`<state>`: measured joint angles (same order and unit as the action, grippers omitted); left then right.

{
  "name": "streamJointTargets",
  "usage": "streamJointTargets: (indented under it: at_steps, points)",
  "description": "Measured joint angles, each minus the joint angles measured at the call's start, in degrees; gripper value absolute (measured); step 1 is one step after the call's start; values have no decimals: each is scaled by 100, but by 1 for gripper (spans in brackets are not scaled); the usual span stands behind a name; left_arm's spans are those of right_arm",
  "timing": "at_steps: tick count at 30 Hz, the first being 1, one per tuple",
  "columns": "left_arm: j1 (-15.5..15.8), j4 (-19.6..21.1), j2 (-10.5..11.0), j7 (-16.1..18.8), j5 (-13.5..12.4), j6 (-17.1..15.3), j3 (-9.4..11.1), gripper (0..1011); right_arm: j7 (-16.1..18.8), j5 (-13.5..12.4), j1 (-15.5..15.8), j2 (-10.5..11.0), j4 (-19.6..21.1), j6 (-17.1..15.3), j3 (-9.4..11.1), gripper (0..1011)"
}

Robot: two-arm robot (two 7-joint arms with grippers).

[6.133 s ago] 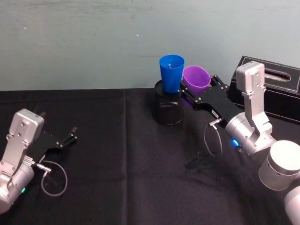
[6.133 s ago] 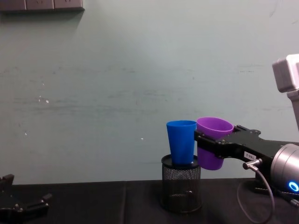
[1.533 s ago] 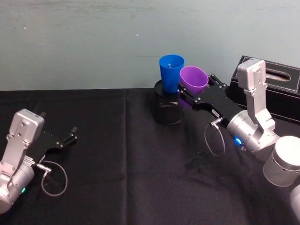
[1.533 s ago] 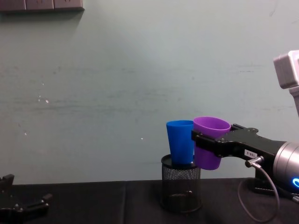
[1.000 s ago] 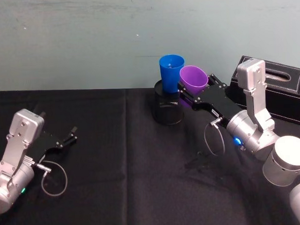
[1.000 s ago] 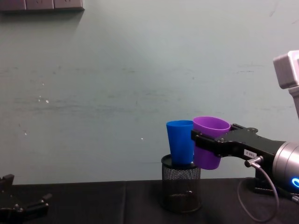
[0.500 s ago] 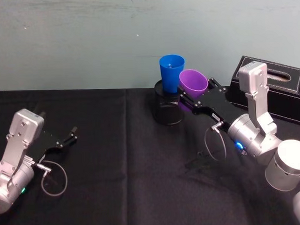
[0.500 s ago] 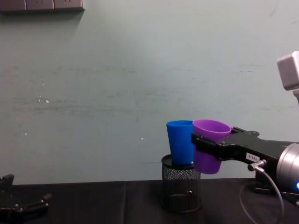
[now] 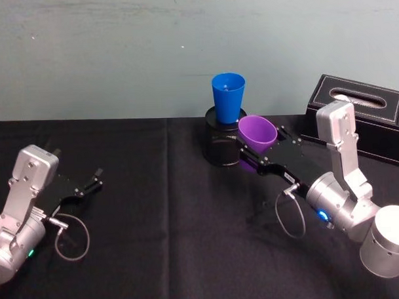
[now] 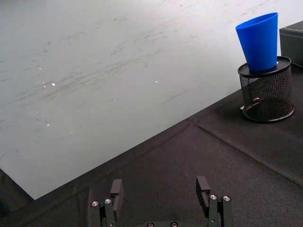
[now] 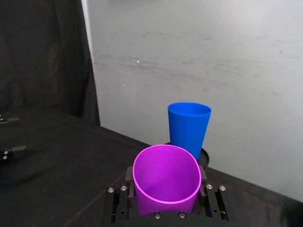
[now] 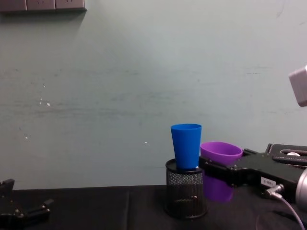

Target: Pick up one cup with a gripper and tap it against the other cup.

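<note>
Black counter (image 9: 156,210), near back edge: purple cup (image 9: 257,136) is clamped in right gripper (image 9: 262,149), low beside mesh holder (image 9: 222,149). Blue cup (image 9: 228,96) perched on it could be toppled by a hard strike. Left gripper (image 9: 95,179) is parked, fingers spread.

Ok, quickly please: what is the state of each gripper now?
Left gripper: open, holding nothing.
Right gripper: closed on the purple cup.

Smooth, wide-rimmed purple cup (image 9: 256,133), open end up, held by right gripper (image 9: 262,148) w/ jaws clamped on its sides. Its rim sits approx. level w/ the middle of the blue cup (image 9: 228,96), just to its right. Blue cup, taller & narrower, stands upright on black mesh holder (image 9: 222,150); contact btwn cups can't be told.
</note>
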<state>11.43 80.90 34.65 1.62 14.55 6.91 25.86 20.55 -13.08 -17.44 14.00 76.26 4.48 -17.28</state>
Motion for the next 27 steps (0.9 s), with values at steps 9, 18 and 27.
streamJointTargets:
  at_steps: [9, 18, 27]
  points:
    - [0, 0, 0, 0, 0, 0, 0, 1011, -146, -45, 305, 59, 319, -109, 66, 734]
    - [0, 0, 0, 0, 0, 0, 0, 1012, 3, -124, 431, 210, 350, -72, 75, 734]
    - [0, 0, 0, 0, 0, 0, 0, 1011, 128, -79, 554, 338, 290, 80, -24, 734]
